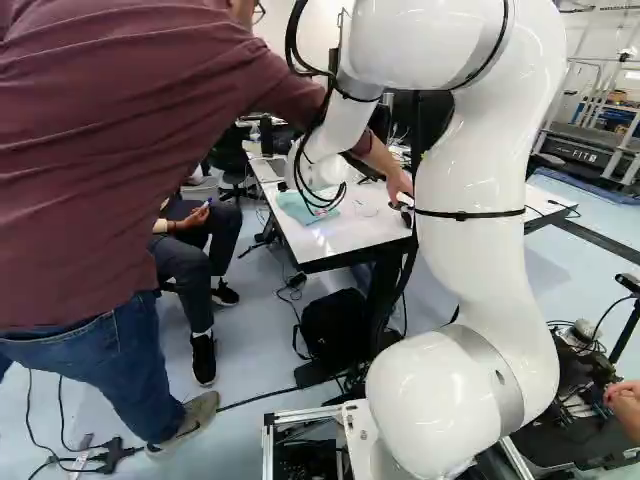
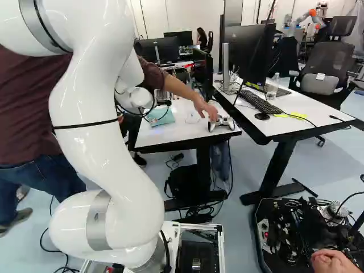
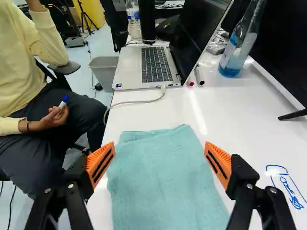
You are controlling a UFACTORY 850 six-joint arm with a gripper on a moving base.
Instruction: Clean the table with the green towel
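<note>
The green towel (image 3: 163, 177), pale teal, lies flat on the white table (image 3: 230, 115), close to its edge. In the wrist view my gripper (image 3: 159, 147) stands open over the towel, its orange pads wide apart to either side, with no grip on the cloth. The fingertips are held clear of the table. Blue marker scribbles (image 3: 288, 189) show on the tabletop beside one finger. In the base views the arm's wrist hides the gripper, and the towel (image 2: 161, 116) shows just past it.
Ahead of the towel are a laptop (image 3: 156, 64) with a cable, two markers (image 3: 195, 76) and a bottle (image 3: 237, 45). A standing person (image 1: 130, 150) leans close beside the arm, one hand by a game controller (image 2: 222, 123) on the table. A seated person is beside the table. Another robot (image 2: 304, 20) stands far back.
</note>
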